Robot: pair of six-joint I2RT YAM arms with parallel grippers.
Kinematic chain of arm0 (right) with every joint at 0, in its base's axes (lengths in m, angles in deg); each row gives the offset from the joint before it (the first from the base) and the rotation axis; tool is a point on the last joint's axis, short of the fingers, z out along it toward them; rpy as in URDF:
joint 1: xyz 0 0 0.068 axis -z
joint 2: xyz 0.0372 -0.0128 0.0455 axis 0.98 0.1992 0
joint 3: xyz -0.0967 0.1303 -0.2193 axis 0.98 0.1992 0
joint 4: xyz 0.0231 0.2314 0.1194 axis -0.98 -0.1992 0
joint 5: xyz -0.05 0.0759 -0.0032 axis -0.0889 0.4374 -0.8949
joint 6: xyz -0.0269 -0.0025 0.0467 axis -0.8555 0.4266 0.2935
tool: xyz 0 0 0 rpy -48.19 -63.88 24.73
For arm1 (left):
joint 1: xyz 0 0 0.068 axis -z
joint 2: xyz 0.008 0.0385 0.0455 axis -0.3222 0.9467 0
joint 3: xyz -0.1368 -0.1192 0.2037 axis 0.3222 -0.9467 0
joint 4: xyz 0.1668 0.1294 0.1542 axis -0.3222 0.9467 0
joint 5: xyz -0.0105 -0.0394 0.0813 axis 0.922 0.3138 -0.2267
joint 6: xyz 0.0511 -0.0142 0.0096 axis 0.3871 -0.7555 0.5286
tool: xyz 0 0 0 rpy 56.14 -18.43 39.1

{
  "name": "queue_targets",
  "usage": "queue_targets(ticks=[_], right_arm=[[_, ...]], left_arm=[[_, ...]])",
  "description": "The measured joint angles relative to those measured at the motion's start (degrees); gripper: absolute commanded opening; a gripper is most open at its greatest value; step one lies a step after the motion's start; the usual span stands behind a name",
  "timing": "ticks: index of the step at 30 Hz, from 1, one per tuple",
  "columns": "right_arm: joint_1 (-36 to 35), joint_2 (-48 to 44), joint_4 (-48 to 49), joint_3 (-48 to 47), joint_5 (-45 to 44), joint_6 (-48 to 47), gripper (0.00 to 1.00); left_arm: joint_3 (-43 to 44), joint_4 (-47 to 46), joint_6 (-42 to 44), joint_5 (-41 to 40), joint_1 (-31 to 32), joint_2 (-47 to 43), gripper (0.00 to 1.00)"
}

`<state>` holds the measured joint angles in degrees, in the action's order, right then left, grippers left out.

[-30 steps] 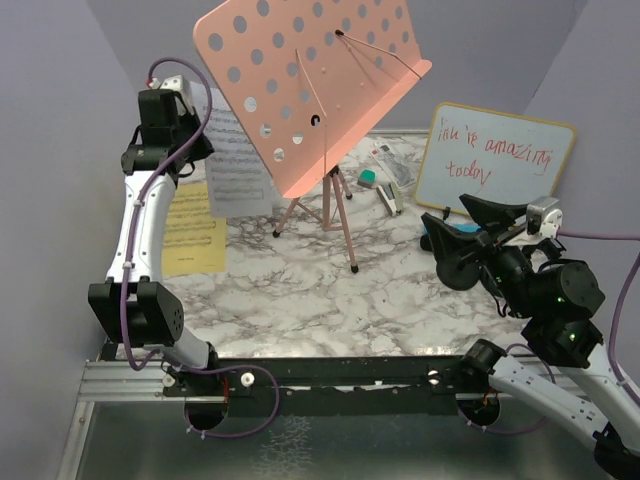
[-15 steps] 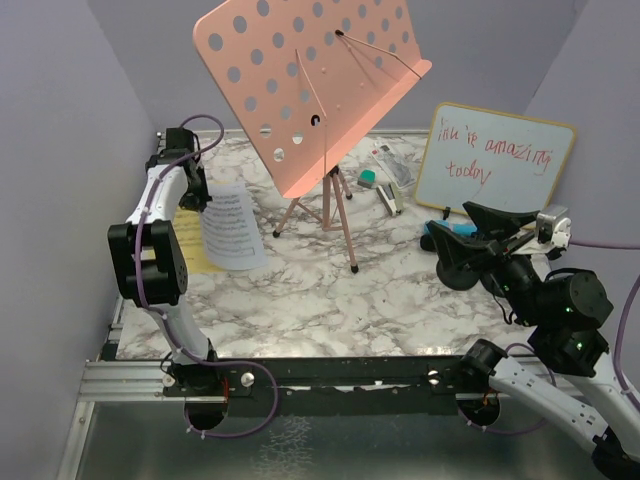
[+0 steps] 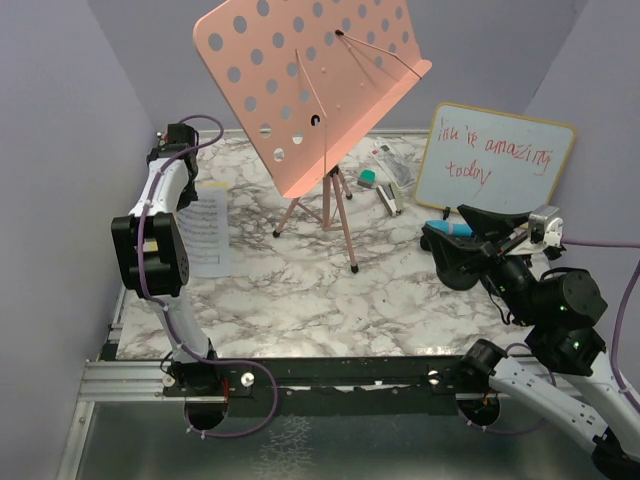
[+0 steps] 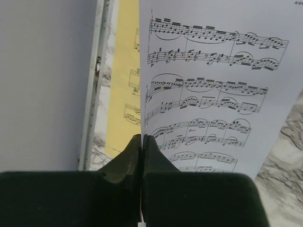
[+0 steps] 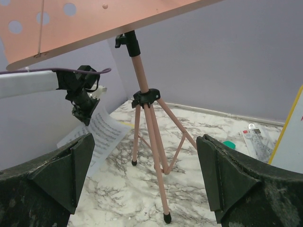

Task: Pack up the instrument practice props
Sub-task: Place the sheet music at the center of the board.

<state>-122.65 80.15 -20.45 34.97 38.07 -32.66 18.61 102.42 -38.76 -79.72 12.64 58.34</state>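
The pink perforated music rack [image 3: 310, 80] stands on its tripod legs [image 3: 328, 205] at the back middle; it also shows in the right wrist view [image 5: 150, 127]. My left gripper [image 3: 188, 197] is shut on the edge of a white sheet-music page [image 3: 205, 232], which hangs low at the table's left side. In the left wrist view the jaws [image 4: 142, 138] pinch that page [image 4: 213, 85] above a yellow sheet-music page [image 4: 125, 90]. My right gripper [image 3: 465, 240] is open and empty at the right, facing the tripod [image 5: 144, 161]. A blue microphone [image 3: 450, 228] peeks out behind it. The black microphone and the poles are hidden.
A wood-framed whiteboard [image 3: 495, 160] with red writing leans at the back right. A small stapler [image 3: 390, 200] and green eraser [image 3: 368, 180] lie to the left of it. Purple walls close in on the left, back and right.
My left arm has swung down from high up and carried the white page lower, to the left edge over the yellow page. The right gripper has shifted only slightly.
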Motion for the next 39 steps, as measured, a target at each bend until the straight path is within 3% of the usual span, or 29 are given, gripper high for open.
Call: queue_targets(ticks=[12,39], right_arm=[[0.0,0.2,-0.9,0.1,0.0,0.1,0.97],[0.0,1.5,-0.9,0.1,0.2,-0.1,0.97]], left_arm=[[2.8,-1.3,3.6,-7.9,-0.1,5.2,0.00],[-3.5,-13.0,10.5,-5.7,0.9,5.2,0.03]])
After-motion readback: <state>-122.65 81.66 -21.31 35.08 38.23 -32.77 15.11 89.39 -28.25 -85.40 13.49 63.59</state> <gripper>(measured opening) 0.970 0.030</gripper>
